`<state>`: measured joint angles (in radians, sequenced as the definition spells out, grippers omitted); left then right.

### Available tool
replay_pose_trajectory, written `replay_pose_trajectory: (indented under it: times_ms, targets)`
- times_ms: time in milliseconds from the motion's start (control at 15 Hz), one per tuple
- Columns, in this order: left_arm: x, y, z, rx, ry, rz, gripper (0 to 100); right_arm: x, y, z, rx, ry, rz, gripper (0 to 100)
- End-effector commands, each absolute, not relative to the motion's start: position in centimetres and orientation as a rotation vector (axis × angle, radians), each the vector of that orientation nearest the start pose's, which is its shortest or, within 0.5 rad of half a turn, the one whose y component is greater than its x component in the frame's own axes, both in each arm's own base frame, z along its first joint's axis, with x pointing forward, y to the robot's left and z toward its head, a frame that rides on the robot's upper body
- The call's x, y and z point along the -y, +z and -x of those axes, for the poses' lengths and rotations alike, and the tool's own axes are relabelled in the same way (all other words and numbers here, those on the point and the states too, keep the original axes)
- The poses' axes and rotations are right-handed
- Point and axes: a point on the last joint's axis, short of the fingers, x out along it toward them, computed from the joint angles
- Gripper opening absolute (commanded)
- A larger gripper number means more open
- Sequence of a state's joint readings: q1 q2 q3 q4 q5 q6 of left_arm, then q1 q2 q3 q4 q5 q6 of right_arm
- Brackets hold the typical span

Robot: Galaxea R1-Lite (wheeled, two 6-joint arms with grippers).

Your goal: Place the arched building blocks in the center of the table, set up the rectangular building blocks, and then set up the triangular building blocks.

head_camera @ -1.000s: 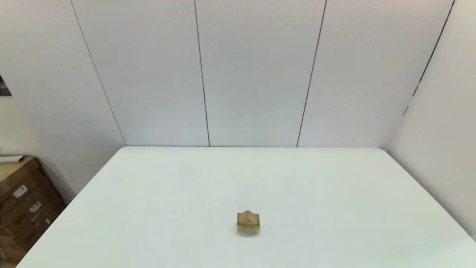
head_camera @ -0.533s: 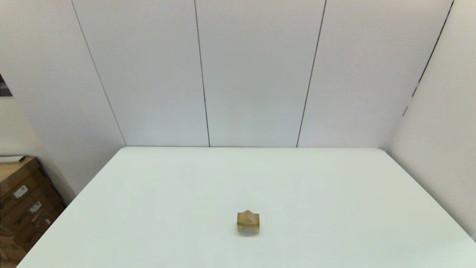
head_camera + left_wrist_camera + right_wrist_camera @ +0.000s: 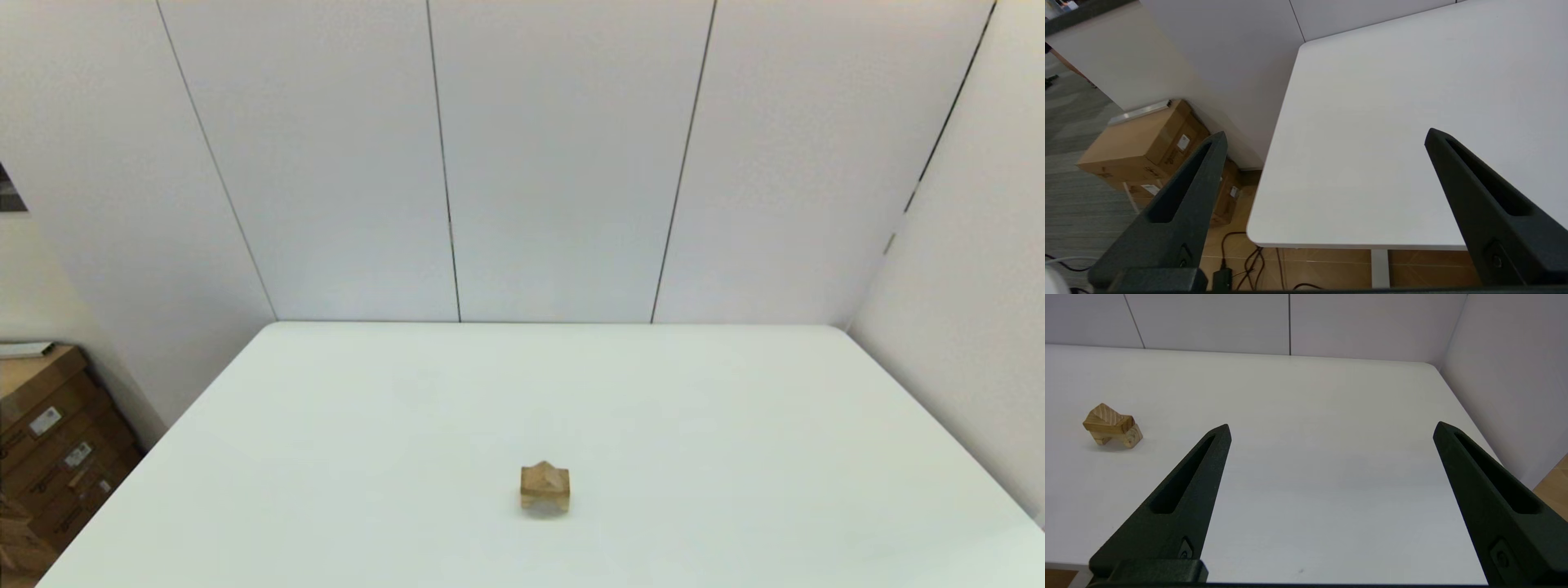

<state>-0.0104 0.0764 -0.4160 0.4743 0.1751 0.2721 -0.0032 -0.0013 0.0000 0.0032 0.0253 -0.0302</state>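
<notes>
Three tan wooden blocks stand as one small stack on the white table (image 3: 735,425), near its middle and towards the front. The arched building block (image 3: 544,503) is at the bottom with its pale hollow facing me. The rectangular building block (image 3: 544,488) lies on it, and the triangular building block (image 3: 544,471) sits on top, point up. The right wrist view shows the same stack (image 3: 1112,429) far off to one side. My right gripper (image 3: 1333,425) is open over the table's near right part. My left gripper (image 3: 1326,134) is open over the table's near left corner. Neither holds anything.
Cardboard boxes (image 3: 49,441) stand on the floor left of the table, also seen as boxes (image 3: 1143,143) in the left wrist view. Cables (image 3: 1249,261) hang under the table's corner. White wall panels (image 3: 555,163) close the back and the right side.
</notes>
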Motion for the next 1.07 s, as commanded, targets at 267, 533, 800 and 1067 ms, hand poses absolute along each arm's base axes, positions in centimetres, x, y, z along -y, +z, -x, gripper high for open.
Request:
replay_pose_trajectory:
  times_ms: [267,533,800,1067]
  targets:
    - [-0.2,9.0,2.8,0.02,0.069,-0.217,100,-0.1,7.5,2.3,-0.003,0.023,0.031,100]
    - [0.1,8.3,2.3,0.077,-0.064,-0.134,100,-0.1,7.5,2.3,-0.003,0.023,0.031,100]
    - [0.1,7.5,2.3,-0.004,-0.063,-0.127,100,-0.1,7.5,2.3,-0.003,0.023,0.031,100]
    - [0.0,7.5,2.3,-0.008,-0.036,-0.055,100,-0.1,7.5,2.3,-0.003,0.023,0.031,100]
